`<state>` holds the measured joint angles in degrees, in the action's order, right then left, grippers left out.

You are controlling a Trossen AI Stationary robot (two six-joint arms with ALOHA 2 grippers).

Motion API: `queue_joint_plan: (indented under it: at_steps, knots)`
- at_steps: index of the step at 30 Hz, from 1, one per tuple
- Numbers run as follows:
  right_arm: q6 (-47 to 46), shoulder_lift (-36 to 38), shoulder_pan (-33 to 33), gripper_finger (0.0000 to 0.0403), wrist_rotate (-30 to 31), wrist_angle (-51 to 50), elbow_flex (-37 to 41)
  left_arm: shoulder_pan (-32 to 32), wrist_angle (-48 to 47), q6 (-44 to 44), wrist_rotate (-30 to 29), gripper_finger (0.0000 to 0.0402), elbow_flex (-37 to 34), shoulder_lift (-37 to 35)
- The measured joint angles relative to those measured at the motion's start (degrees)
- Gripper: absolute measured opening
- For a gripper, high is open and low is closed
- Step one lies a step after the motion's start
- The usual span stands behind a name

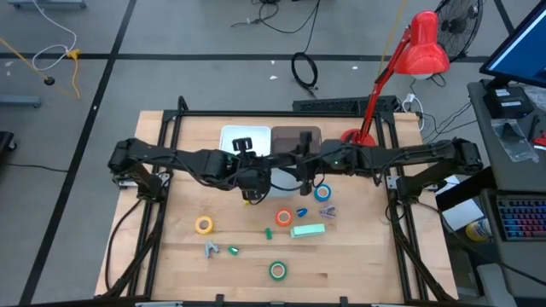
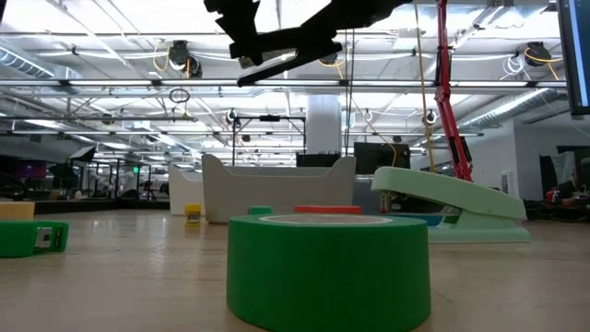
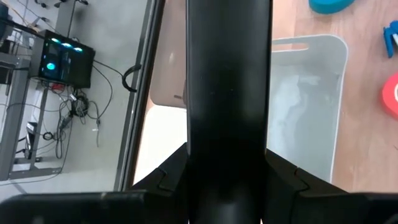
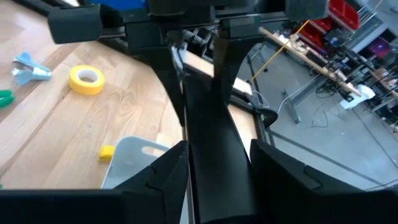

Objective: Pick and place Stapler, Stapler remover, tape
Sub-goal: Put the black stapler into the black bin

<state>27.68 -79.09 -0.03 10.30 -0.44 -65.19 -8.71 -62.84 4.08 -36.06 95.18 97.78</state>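
1. Left gripper [image 1: 250,181] and right gripper [image 1: 300,175] meet nose to nose over the white plastic bin [image 1: 232,136], beside the brown bin [image 1: 299,136].
2. A long dark bar-shaped object [image 4: 211,143] runs between them. The left gripper seems clamped on it; whether the right has hold, cannot tell. Judged a handover.
3. Task items lie apart on the wooden counter [image 1: 358,264]: mint-green stapler [image 1: 307,230], yellow tape ring [image 1: 204,224], orange-red tape ring [image 1: 283,217], blue tape ring [image 1: 322,192] and green tape ring [image 1: 278,270].
4. Room: the bins are directly below. The red desk lamp [image 1: 422,47] crowds the far right corner, and the blue ring is near the right arm.
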Motion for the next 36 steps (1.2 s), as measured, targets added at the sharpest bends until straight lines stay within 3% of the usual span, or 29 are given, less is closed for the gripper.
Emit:
queue_joint_plan:
  at_steps: [4,18,30,36]
  knots:
    - [0.0,0.1,0.1,0.0153,0.5,-1.6,0.0,0.0,0.2,-0.2,0.0,0.0130,0.0,0.0]
    - [2.0,-0.3,0.0,0.0198,5.1,-3.0,0.1,0.0,0.1,0.9,-0.8,0.0130,0.0,-0.2]
    - [3.2,-0.3,0.1,0.0198,4.5,-0.7,0.1,0.1,0.2,0.5,-0.6,0.0130,0.0,-0.2]
    - [2.1,-0.3,0.1,0.0169,4.3,-0.8,0.1,0.1,0.6,-0.1,-0.5,0.0130,0.0,-0.2]
